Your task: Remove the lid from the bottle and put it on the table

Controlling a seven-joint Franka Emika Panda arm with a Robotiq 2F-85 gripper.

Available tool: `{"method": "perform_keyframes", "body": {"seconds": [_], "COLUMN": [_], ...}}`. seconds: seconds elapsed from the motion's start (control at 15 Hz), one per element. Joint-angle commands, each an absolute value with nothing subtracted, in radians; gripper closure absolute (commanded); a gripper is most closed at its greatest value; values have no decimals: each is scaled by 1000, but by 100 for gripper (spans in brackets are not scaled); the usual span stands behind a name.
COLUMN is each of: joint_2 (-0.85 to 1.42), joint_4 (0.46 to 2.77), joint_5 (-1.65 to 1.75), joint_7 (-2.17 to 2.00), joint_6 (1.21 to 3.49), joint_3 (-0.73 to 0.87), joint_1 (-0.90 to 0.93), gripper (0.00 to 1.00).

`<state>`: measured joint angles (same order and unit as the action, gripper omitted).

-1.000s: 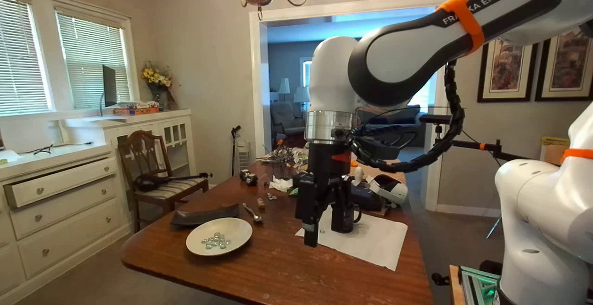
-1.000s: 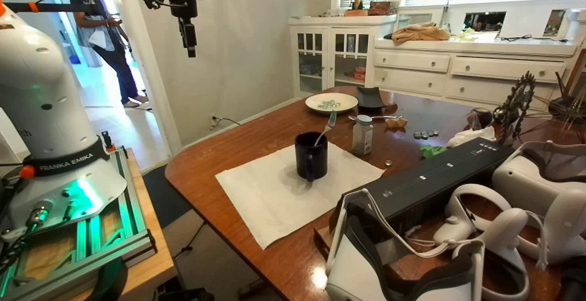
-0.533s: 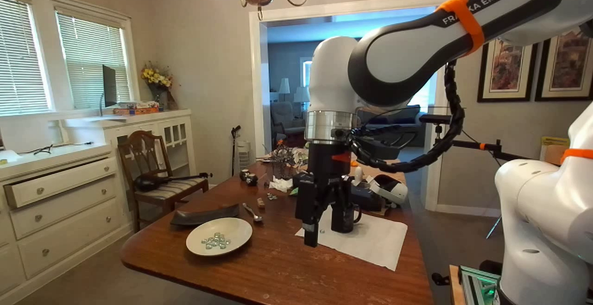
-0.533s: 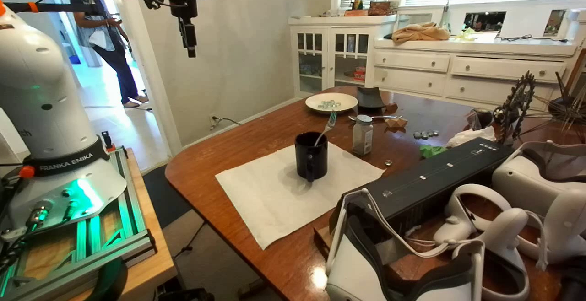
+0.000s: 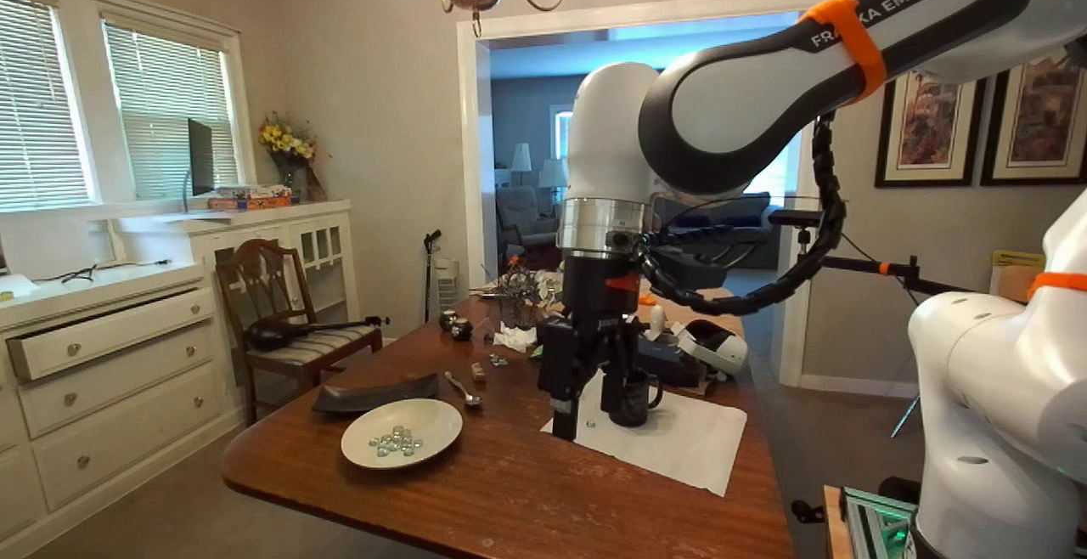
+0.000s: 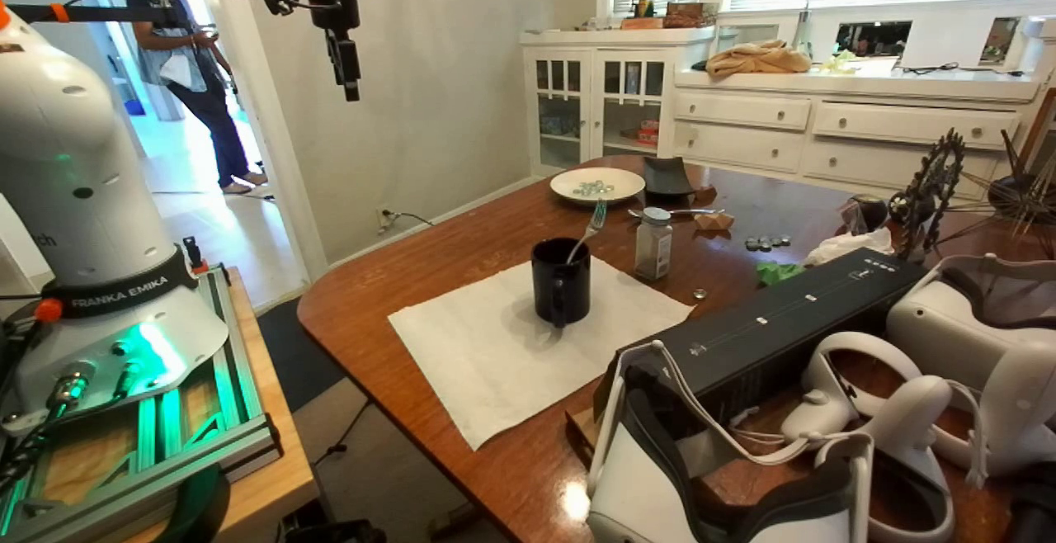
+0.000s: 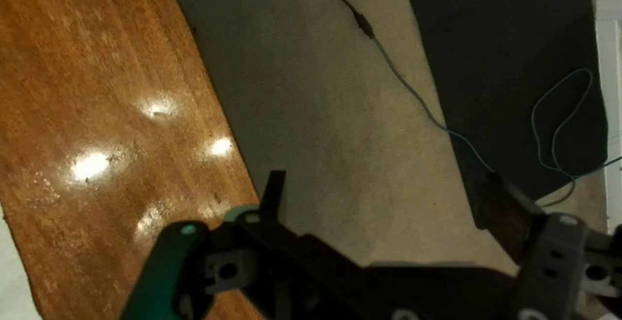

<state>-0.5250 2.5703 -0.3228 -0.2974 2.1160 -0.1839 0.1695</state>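
We saw the bottle (image 6: 653, 252) upright on the table (image 6: 462, 250), lid (image 6: 656, 215) on (a grey one), just beside the white paper (image 6: 478, 361), near a black mug (image 6: 551, 283) with a fork (image 6: 592, 228) in it, the claw (image 5: 587, 420) hung well away, fingers (image 5: 564, 421) spread wide, holding nothing.

Brown table (image 5: 509, 491), grey jar lid (image 6: 656, 216), striped chair seat (image 5: 319, 349)

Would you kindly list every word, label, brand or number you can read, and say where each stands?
"FR…KA EMIKA": arm link, gap crossed by an orange strap.
"FRANKA EMIKA": base collar.
"ch": white arm column, start illegible.
Too small to read: print on the long dark box; label on the clear bottle.
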Motion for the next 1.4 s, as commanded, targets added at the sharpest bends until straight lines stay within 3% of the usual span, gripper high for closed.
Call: {"method": "perform_keyframes", "body": {"seconds": [0.0,0.93,1.33], "joint_2": [-558,-504,-502], "joint_4": [2580,2471,2461], "joint_5": [-244,-58,-74], "joint_7": [-275,-181,-180], "joint_6": [2158,2349,2339], "joint_3": [-169,72,97], "joint_1": [118,-162,-171], "gripper": [0,0,0]}}
